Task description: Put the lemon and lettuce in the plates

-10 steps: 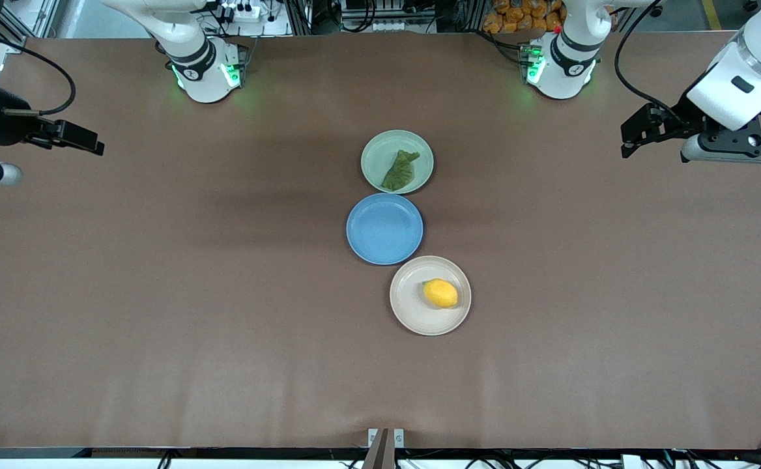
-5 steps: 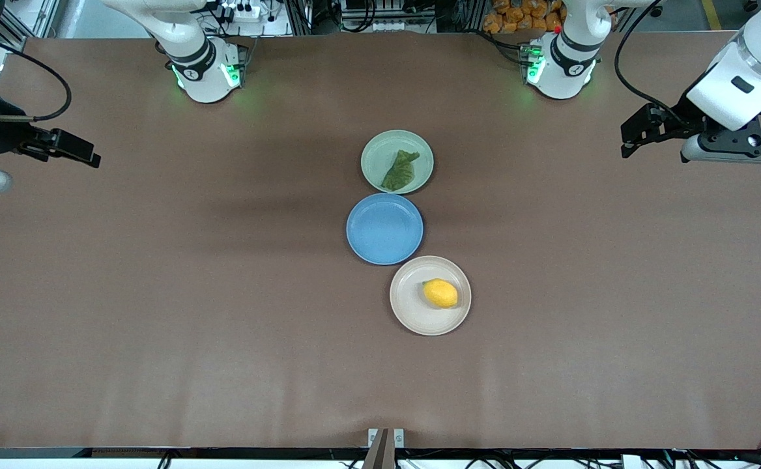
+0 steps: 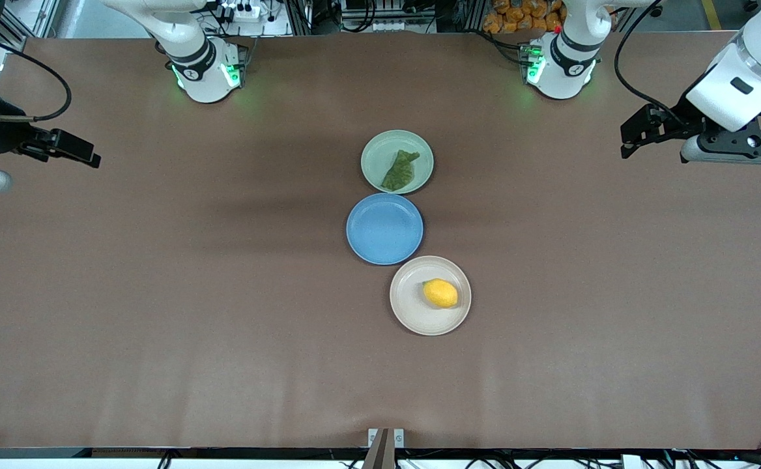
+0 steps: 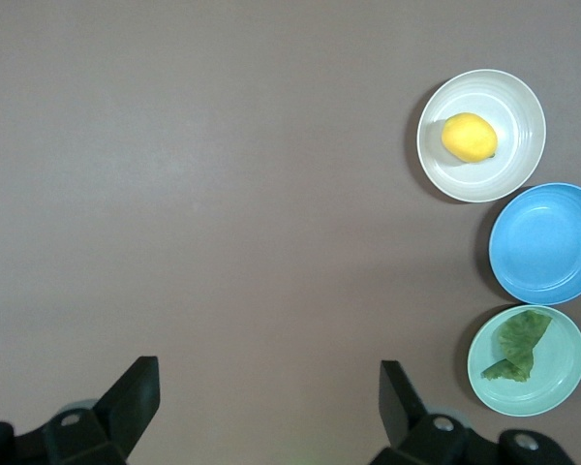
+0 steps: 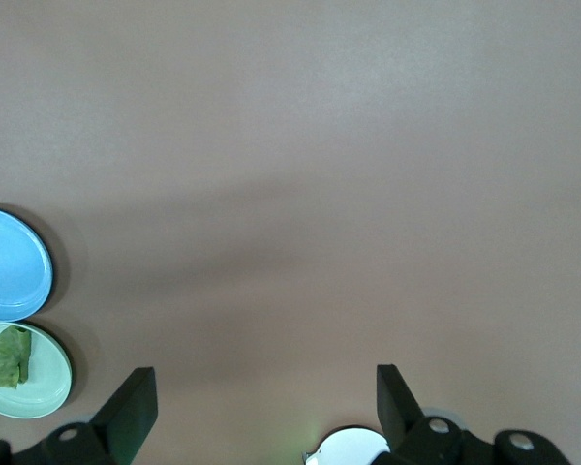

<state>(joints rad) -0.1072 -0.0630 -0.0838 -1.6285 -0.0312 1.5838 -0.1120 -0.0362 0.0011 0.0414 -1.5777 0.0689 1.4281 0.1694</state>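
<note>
The lemon (image 3: 440, 293) lies in the beige plate (image 3: 413, 316), the plate nearest the front camera. The lettuce (image 3: 400, 170) lies in the pale green plate (image 3: 375, 156), the plate nearest the arm bases. The left wrist view shows the lemon (image 4: 469, 137), the beige plate (image 4: 508, 174), the lettuce (image 4: 516, 343) and the green plate (image 4: 552, 392). The right wrist view shows the lettuce (image 5: 10, 356) in the green plate (image 5: 48, 387). My left gripper (image 3: 638, 137) is open and empty, raised over the left arm's end of the table. My right gripper (image 3: 74, 148) is open and empty, raised over the right arm's end.
An empty blue plate (image 3: 384, 228) sits between the two task plates; it also shows in both wrist views (image 4: 547, 242) (image 5: 10, 263). The brown table (image 3: 159, 293) spreads wide on both sides. The arm bases (image 3: 204, 71) (image 3: 559, 65) stand at the table's edge farthest from the front camera.
My right gripper moved a little toward the front camera, then stopped. The left arm, plates, lemon and lettuce have not moved.
</note>
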